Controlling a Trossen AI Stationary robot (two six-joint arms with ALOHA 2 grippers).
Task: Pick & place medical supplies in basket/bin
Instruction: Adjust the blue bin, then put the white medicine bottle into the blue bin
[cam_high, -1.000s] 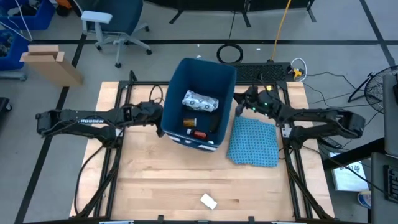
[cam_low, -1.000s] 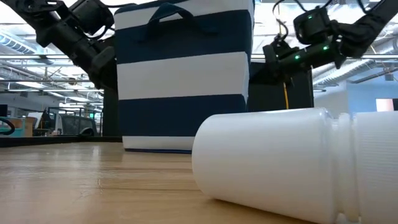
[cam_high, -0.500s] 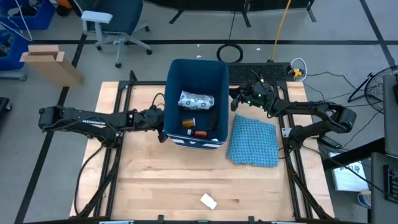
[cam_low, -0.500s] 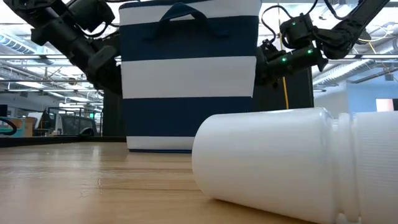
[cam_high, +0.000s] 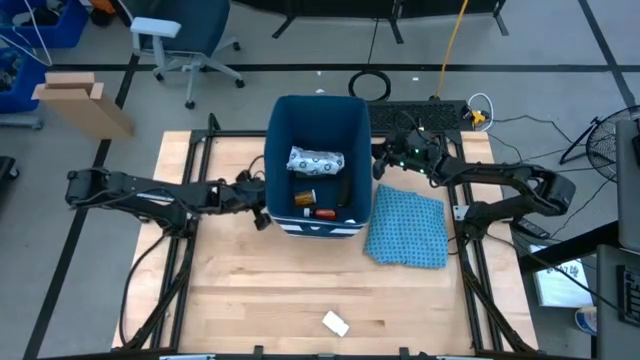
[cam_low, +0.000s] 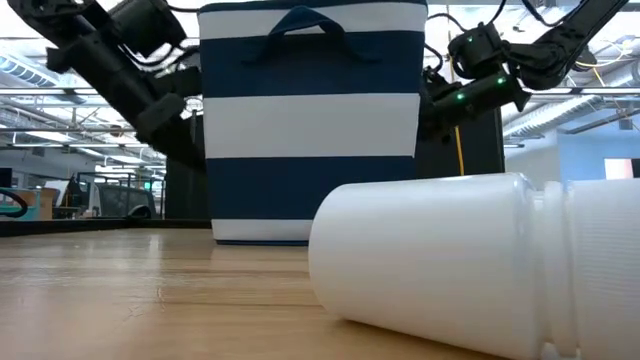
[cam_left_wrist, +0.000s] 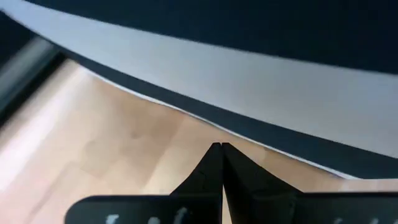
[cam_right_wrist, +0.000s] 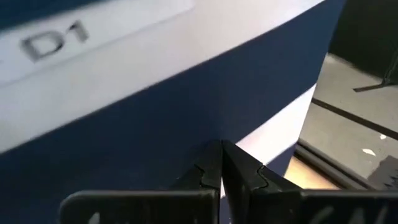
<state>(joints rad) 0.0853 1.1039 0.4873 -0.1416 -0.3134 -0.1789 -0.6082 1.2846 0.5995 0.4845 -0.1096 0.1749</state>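
the blue-and-white striped bin (cam_high: 354, 125) stands on the table (cam_high: 250, 290), toward its far side; inside lie a white speckled packet (cam_high: 316, 160), an orange pill bottle (cam_high: 305, 197) and a red-white tube (cam_high: 322, 213); the left pincer (cam_high: 262, 212), fingers pressed together, is at the bin's left wall; the right pincer (cam_high: 380, 165), also pressed together, is at its right wall; a small white piece (cam_high: 335, 323) lies near the table's front edge, well apart from the bin.
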